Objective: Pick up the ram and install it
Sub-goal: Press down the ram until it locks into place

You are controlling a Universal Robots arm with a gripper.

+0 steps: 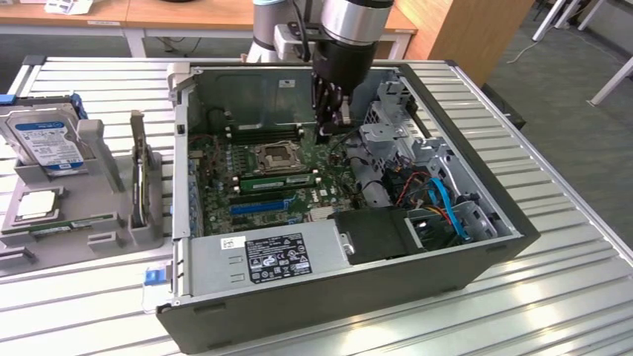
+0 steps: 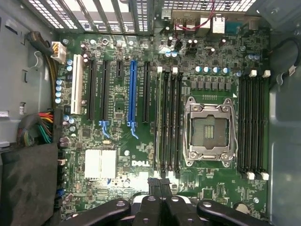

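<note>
The gripper [image 1: 330, 127] hangs inside the open case [image 1: 346, 297], above the board [image 1: 213, 189]. Its fingers are pressed together, and the wrist view shows nothing between them. In the exterior view the ram [image 1: 282, 180] appears to stand on edge in the board at 6 o'clock of the socket [image 1: 275, 156]. The gripper is near the ram, at about 1 o'clock of it, and does not touch it. Whether the ram is locked fully home cannot be told. Hazard 1: a stick seated at one end only would probably tilt or spring out under a push applied off its middle, straining the board. Hazard 2: the socket is uncovered, so a closed gripper that drifts toward 9 o'clock while low could strike its contacts. Hazard 3: the case walls stand close at 12 and 3 o'clock, so a wide swing risks a collision.
</note>
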